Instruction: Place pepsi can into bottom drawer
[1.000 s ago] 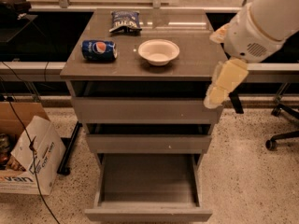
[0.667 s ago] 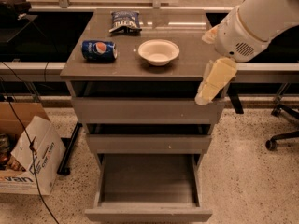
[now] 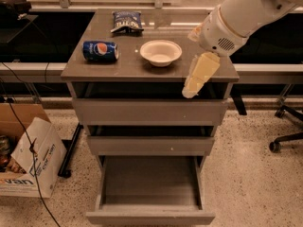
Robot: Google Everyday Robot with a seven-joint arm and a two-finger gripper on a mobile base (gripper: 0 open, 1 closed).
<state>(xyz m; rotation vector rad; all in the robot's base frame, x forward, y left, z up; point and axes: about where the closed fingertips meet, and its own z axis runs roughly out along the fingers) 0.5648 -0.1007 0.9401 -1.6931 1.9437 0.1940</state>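
Bottom drawer (image 3: 150, 216) stood pulled out and empty, lowest of three. Gripper (image 3: 190, 92) hung by the cabinet's right front edge, holding nothing; spread fully open. One bowl (image 3: 161, 52) sat mid-top. One can (image 3: 100, 50) lay on its side at left, well apart from the gripper. Best to pass clear of the bowl and pinch across the can's body. One bag (image 3: 127, 21) lay behind.

Pepsi logo on the pepsi can (image 3: 100, 50); "van" on the box (image 3: 21, 183).

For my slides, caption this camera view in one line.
Cream-coloured gripper hangs at the grey cabinet's front right edge; dark-blue metal pepsi can lies on top, deep grey bottom drawer open.
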